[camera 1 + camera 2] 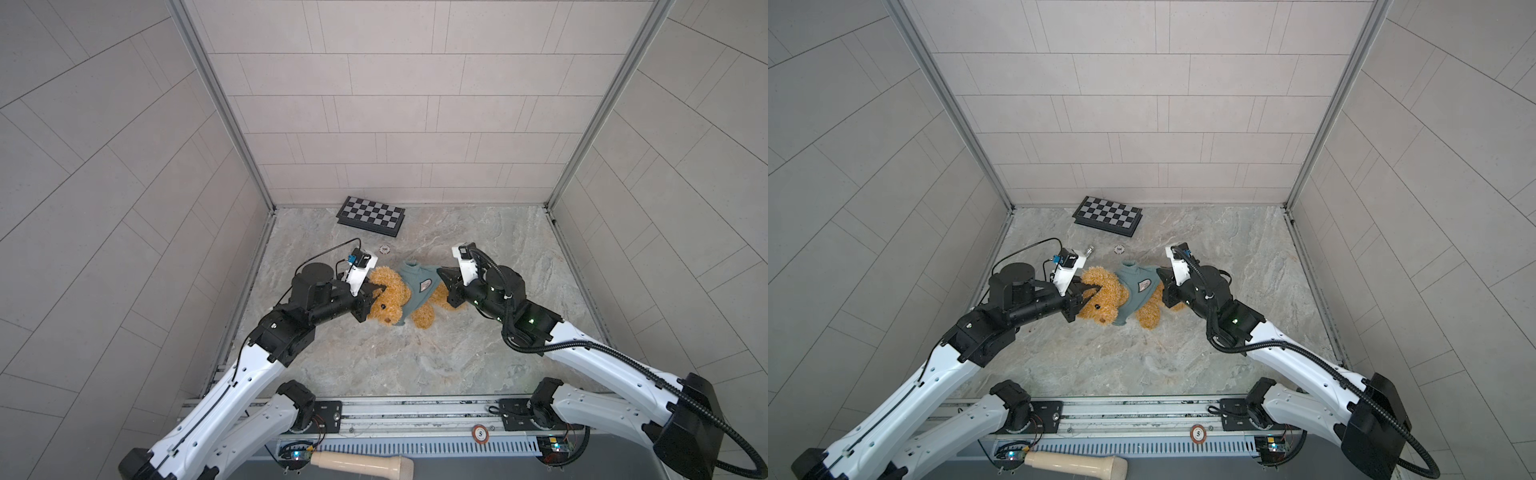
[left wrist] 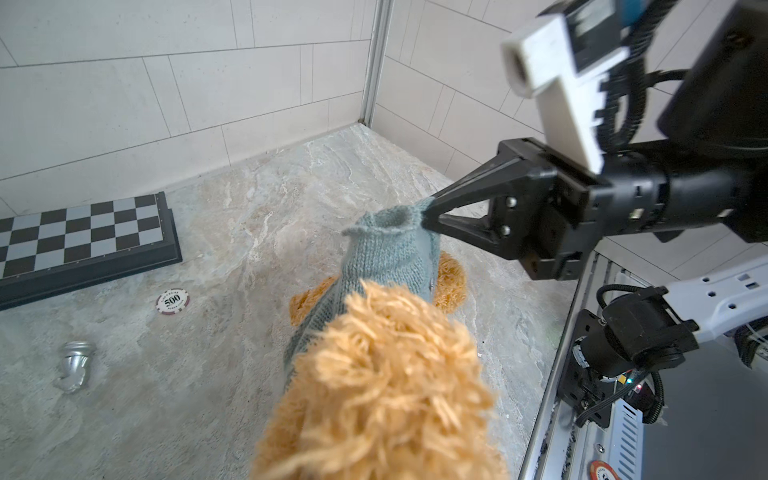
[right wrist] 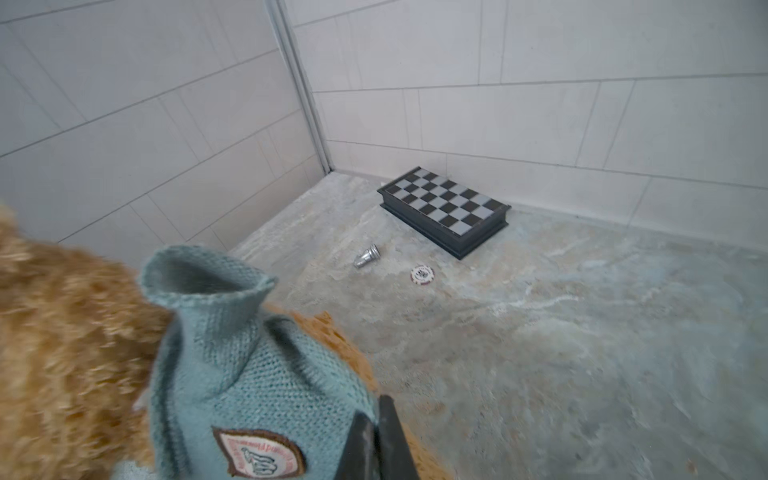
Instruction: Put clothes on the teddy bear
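Both top views: teddy bear [image 1: 390, 297] lay on the surface [image 1: 415, 365], well to the robot's side of the chessboard [image 1: 371, 216]. Blue-green sweater [image 1: 417, 291] covered its torso. Left end effector [image 1: 376, 295] was clamped on the head plush. Right end effector [image 1: 441, 272] was pinched together on the sweater's edge. Poker chip [image 1: 385, 249] sat between chessboard and bear. In a top view a silver chess piece [image 1: 1089, 249] lay near the chip, also on the chessboard's robot side. Left wrist: right end effector [image 2: 428, 214] tips were closed on the knit beside an open tube of the sweater [image 2: 390, 257], and bear fur [image 2: 386, 395] filled the foreground. Right wrist: sweater [image 3: 249, 365] with a sewn patch [image 3: 262, 455] showed close up, dark fingers [image 3: 388, 432] pressed together against it. Chip [image 3: 422, 274] and chess piece [image 3: 365, 257] lay just off the chessboard [image 3: 444, 208], apart from each other.
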Robot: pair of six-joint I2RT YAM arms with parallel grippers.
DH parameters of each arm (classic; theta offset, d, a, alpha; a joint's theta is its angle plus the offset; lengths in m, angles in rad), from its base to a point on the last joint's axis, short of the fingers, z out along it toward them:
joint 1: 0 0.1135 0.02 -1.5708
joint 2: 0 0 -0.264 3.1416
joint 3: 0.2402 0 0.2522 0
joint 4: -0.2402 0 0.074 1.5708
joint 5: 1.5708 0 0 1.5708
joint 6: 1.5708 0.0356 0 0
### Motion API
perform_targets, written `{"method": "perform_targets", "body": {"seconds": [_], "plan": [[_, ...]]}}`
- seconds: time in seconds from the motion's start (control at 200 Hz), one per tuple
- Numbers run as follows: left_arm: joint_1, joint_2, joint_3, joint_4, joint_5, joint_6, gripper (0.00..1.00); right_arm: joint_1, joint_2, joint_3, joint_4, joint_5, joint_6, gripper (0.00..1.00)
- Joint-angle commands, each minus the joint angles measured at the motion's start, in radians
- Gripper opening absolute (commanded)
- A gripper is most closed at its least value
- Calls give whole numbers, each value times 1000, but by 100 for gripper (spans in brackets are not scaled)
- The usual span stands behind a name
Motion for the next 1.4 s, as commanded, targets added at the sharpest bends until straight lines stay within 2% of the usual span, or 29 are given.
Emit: {"method": "perform_targets", "body": {"seconds": [0.0,0.125,0.27,0.441,0.541,0.651,0.746,0.826,1.026,1.136,1.196,1.307,1.352,1.397], "plan": [[1,-73,-28,-21,30,13,0,-43,-16,-11,-45,190,45,0],[2,-93,-40,31,-20,-35,0,-46,-16,-23,-97,196,43,0],[1,-132,-66,102,-176,-127,0,-46,-78,-100,-54,145,51,0],[2,-165,-75,139,-273,-172,0,-44,-118,-175,36,-108,26,0],[2,-194,-87,163,-312,-190,0,-42,-111,-188,43,-195,30,0],[2,-215,-96,186,-318,-209,0,-41,-101,-200,32,-189,29,0],[2,-233,-99,182,-330,-212,0,-47,-121,-221,36,-110,53,0],[1,-241,-99,180,-322,-210,0,-49,-117,-214,13,-35,60,0],[2,-266,-113,216,-301,-226,0,-51,-53,-188,11,41,88,0],[2,-272,-120,221,-313,-239,0,-52,-53,-217,61,43,100,0],[2,-267,-124,227,-303,-244,0,-49,-66,-240,131,-17,77,0],[1,-237,-124,234,-245,-230,0,-24,-86,-271,289,-207,24,0],[2,-219,-116,233,-189,-215,0,-10,-103,-280,338,-277,-5,5],[2,-186,-99,216,-87,-181,0,-3,-127,-282,350,-344,-38,12]]}}
